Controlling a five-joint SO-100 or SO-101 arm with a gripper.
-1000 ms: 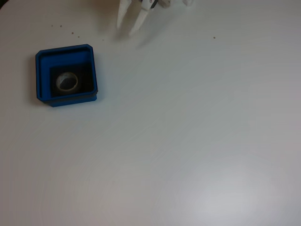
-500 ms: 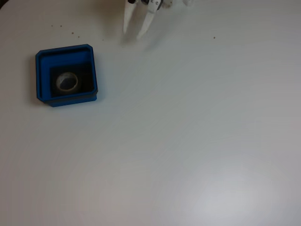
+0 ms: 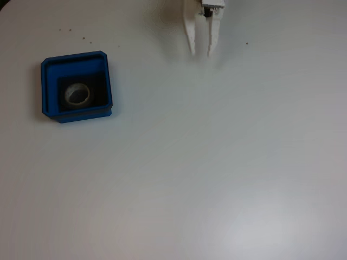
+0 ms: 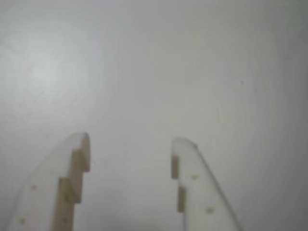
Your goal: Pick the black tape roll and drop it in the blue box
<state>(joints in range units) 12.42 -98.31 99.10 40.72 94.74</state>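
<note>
- My gripper (image 3: 200, 54), fixed view: cut off by the top edge; just the two white fingers and a bit of the mount show.
- My fingers (image 4: 65, 187), wrist view: bases cut off by the bottom edge, outlines soft and blurred.
- Dark specks (image 3: 76, 33) on the table (image 3: 217, 162): too small to identify.

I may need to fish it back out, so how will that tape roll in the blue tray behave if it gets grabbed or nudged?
The black tape roll lies flat on the floor of the blue box, so it probably won't roll unless tipped on edge. It looks small, likely light and fairly stiff. The walls should stop a nudged roll sliding far.
</note>
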